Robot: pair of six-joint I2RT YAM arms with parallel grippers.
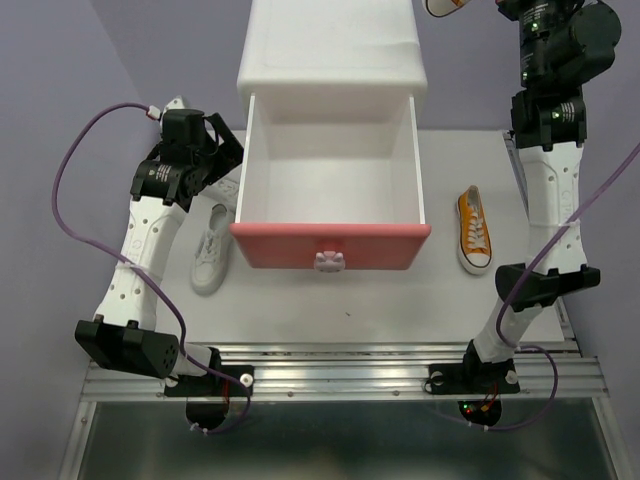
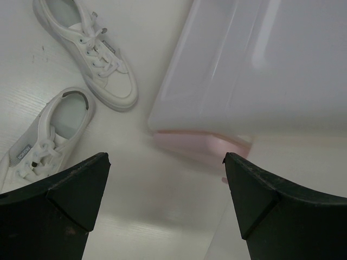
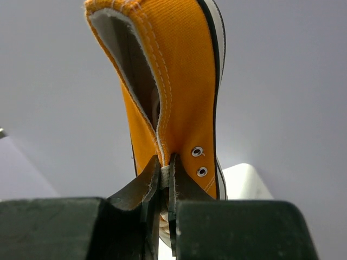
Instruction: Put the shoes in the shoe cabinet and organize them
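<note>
Top external looks down onto shoe cabinet [image 1: 330, 60]; left wrist, close at its left, shares drawer [image 2: 255, 65]; right wrist tight on orange sneaker [image 3: 179, 81].

Looks like a robotics lab: bare lavender walls [image 1: 60, 60] from 9 to 12 o'clock, plain white bench [image 1: 380, 300], aluminium rail [image 1: 340, 368] at 6 o'clock anchoring two robot arms [image 1: 140, 240] trailing purple cables [image 1: 57, 185].

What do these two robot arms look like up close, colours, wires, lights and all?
The left arm and right arm each have white links dotted with small holes, joined by chunky black joints. A thin purple cable loops alongside each. Small green lights glow on the right arm's top joint. The left gripper and right gripper have dark, wedge-shaped fingers.
</note>
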